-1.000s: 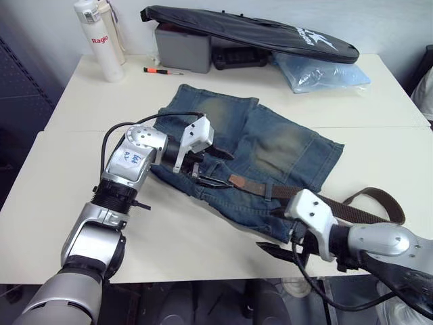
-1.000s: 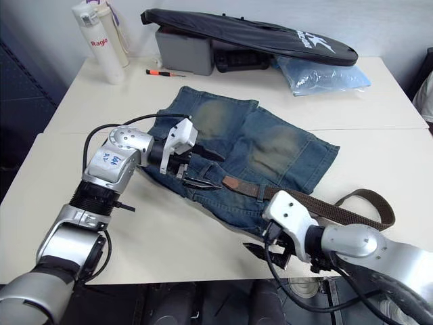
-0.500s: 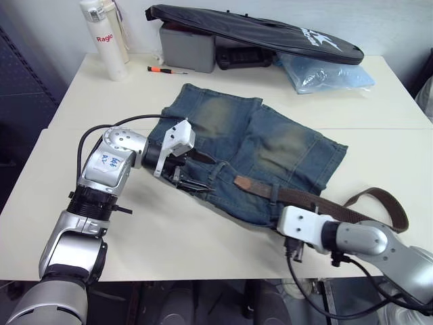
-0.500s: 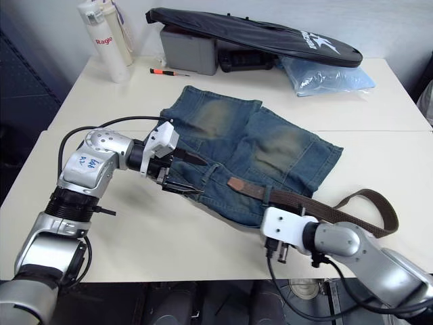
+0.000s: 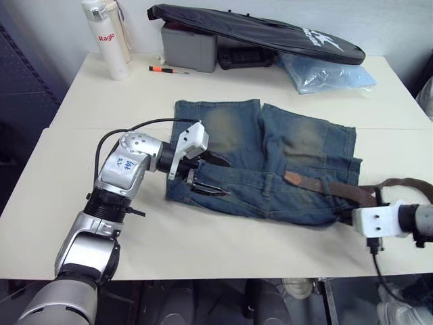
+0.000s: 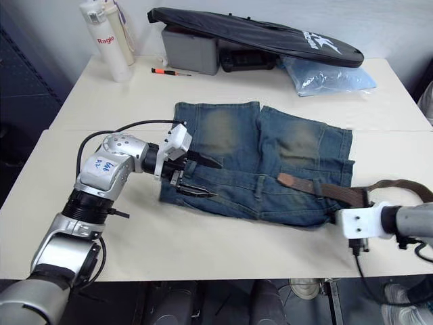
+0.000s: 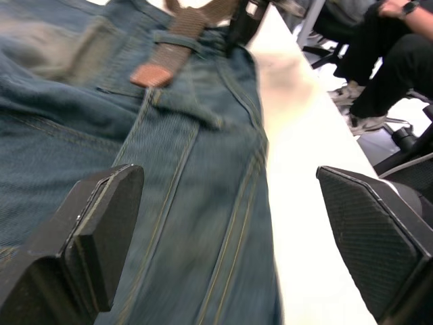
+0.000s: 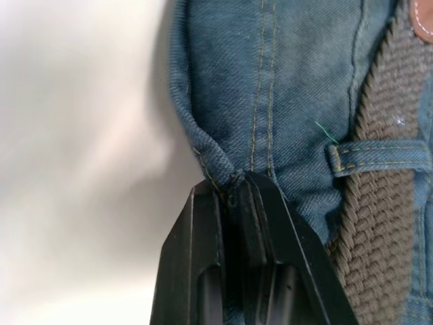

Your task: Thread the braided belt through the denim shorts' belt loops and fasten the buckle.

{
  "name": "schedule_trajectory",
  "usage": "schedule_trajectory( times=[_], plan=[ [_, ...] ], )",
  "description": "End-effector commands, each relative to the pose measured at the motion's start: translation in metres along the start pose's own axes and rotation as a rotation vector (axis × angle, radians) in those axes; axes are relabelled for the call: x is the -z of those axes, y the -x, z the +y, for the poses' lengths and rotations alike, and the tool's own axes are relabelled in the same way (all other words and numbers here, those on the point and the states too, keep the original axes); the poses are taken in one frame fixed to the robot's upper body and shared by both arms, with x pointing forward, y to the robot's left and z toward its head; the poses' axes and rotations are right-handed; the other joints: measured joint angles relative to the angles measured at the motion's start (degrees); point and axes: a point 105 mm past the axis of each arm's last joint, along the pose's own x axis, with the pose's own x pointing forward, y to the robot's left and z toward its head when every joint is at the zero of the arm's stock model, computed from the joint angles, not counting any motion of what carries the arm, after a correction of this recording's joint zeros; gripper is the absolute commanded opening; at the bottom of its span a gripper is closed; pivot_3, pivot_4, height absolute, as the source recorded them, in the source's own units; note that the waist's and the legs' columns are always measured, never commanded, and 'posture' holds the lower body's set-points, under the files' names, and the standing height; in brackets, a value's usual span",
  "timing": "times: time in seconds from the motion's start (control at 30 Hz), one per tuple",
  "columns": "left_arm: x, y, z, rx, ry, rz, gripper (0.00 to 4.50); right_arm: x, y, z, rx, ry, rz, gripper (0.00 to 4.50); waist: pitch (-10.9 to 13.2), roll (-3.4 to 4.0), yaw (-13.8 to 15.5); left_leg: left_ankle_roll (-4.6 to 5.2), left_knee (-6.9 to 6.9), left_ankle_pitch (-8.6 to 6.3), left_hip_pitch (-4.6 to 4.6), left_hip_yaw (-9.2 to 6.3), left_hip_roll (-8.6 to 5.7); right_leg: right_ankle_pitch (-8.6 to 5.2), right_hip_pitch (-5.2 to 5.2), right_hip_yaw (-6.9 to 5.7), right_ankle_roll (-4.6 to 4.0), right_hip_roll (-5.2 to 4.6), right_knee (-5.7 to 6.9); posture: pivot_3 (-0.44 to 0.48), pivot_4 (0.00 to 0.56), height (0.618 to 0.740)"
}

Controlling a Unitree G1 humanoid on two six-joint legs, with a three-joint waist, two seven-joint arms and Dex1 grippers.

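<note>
Pinched tight on the waistband corner of the denim shorts, the right gripper has its two black fingers closed with a small fold of denim caught between the tips, at the right end of the waist near the table's front edge; the left gripper sits at the opposite end of the waistband with its jaws spread wide, one finger over the denim and the other past the hem above the white table, holding nothing; the braided belt lies along the waistband, passing under at least one of the belt loops beside the right gripper, its brown leather tip resting about midway across the waist while the rest loops over the table to the right of the shorts and out of view; I cannot make out the buckle; the main risk, as I judge it, is that the right grip holds only a thin corner fold, so any pull could slip it free or drag the shorts and slide the belt back out of its loop; the wide left jaws could also close on a loop and bunch the waistband.
</note>
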Motion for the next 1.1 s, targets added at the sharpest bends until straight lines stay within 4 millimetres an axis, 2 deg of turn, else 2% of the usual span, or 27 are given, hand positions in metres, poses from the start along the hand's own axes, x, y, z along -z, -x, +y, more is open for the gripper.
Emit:
schedule_trajectory(
  times=[0.03, 0.1, 0.2, 0.27, 0.3, 0.4, 0.43, 0.47, 0.57, 0.67, 0.73, 0.87, 1.1],
  plan=[
    [-0.012, -0.003, -0.002, 0.017, -0.053, -0.017, 4.50, 0.019, 0.009, 0.004, -0.057, 0.050, 0.039, 0.10, 0.01, 0.04, -0.22, 0.00, 0.00, 0.00, -0.01, 0.01, -0.01, 0.00, -0.01, 0.00, 0.00, -0.01, 0.00, 0.000, 0.150, 0.740],
    [-0.011, -0.004, -0.002, 0.017, -0.053, -0.019, 4.50, 0.021, 0.011, -0.002, -0.033, 0.049, 0.027, 0.10, 0.01, 0.04, -0.18, -0.01, 0.00, 0.00, 0.00, 0.03, 0.00, 0.00, -0.01, 0.01, 0.00, -0.01, 0.00, 0.000, 0.150, 0.740],
    [-0.011, -0.005, -0.003, 0.018, -0.050, -0.022, 4.50, 0.010, 0.011, -0.011, -0.022, 0.043, -0.022, 0.10, 0.01, 0.04, -0.03, -0.01, 0.03, 0.01, 0.00, 0.02, 0.00, 0.00, 0.00, 0.01, 0.00, -0.01, 0.00, 0.000, 0.150, 0.740],
    [-0.010, -0.005, -0.004, 0.019, -0.048, -0.023, 4.50, 0.007, 0.014, -0.010, -0.083, 0.041, 0.015, 0.73, 0.01, 0.04, -0.06, -0.02, 0.03, 0.01, 0.00, 0.03, 0.00, 0.00, 0.00, 0.01, 0.00, -0.01, 0.01, 0.000, 0.150, 0.740],
    [-0.010, -0.005, -0.004, 0.019, -0.047, -0.022, 4.50, -0.004, 0.016, -0.018, -0.071, 0.033, -0.006, 1.03, 0.02, 0.06, -0.07, -0.02, 0.03, 0.01, 0.00, 0.03, 0.00, 0.00, 0.00, 0.01, 0.00, -0.01, 0.02, 0.000, 0.150, 0.740],
    [-0.010, -0.004, -0.003, 0.018, -0.049, -0.019, 4.50, -0.034, 0.025, -0.036, -0.062, 0.028, -0.035, 2.36, 0.06, 0.17, -0.07, -0.02, 0.03, 0.01, 0.00, 0.02, 0.01, 0.00, -0.01, 0.00, 0.00, -0.01, 0.05, 0.000, 0.150, 0.740],
    [-0.010, -0.004, -0.003, 0.016, -0.050, -0.018, 4.50, -0.041, 0.029, -0.040, -0.063, 0.020, -0.033, 3.04, 0.07, 0.21, -0.08, -0.02, 0.05, 0.01, 0.00, 0.03, 0.00, 0.01, -0.02, 0.01, -0.01, -0.01, 0.06, 0.000, 0.150, 0.740],
    [-0.010, -0.004, -0.002, 0.015, -0.051, -0.018, 4.50, -0.048, 0.033, -0.046, -0.049, 0.010, -0.036, 3.29, 0.06, 0.22, 0.00, -0.02, 0.05, 0.01, 0.00, 0.03, 0.00, 0.01, -0.02, 0.03, -0.01, -0.01, 0.06, 0.000, 0.150, 0.740],
    [-0.011, -0.004, -0.001, 0.010, -0.053, -0.019, 4.50, -0.064, 0.042, -0.056, -0.010, -0.057, -0.052, 4.43, 0.07, 0.23, 0.17, -0.03, 0.06, 0.01, 0.00, 0.02, 0.01, 0.01, -0.02, 0.02, -0.02, -0.01, 0.06, 0.000, 0.150, 0.740],
    [-0.011, -0.005, 0.000, 0.004, -0.054, -0.027, 4.50, -0.069, 0.042, -0.069, 0.100, -0.158, -0.050, 4.47, 0.07, 0.23, 0.40, -0.02, 0.10, 0.01, -0.04, 0.01, 0.00, 0.03, -0.01, 0.02, -0.03, -0.02, 0.06, 0.000, 0.150, 0.740],
    [-0.014, -0.009, 0.002, -0.011, -0.053, -0.049, 4.50, -0.075, 0.035, -0.072, 0.174, -0.278, -0.088, 4.47, 0.06, 0.21, 0.39, -0.02, 0.11, 0.01, -0.04, 0.01, 0.01, 0.04, -0.01, 0.02, -0.05, -0.01, 0.06, 0.000, 0.150, 0.740],
    [-0.024, -0.021, 0.007, -0.036, -0.079, -0.085, 4.50, -0.082, 0.020, -0.061, 0.209, -0.438, -0.101, 4.47, 0.06, 0.21, 0.54, -0.02, 0.14, 0.01, -0.08, -0.01, 0.01, 0.04, -0.03, 0.01, -0.06, -0.01, 0.07, 0.000, 0.150, 0.740],
    [-0.039, -0.045, 0.022, -0.043, -0.136, -0.084, 4.50, -0.089, 0.006, -0.042, 0.262, -0.651, -0.090, 4.47, 0.06, 0.21, 0.79, -0.02, 0.16, 0.01, -0.10, -0.01, 0.00, 0.07, -0.05, 0.01, -0.07, -0.01, 0.09, 0.000, 0.150, 0.740]
  ],
)
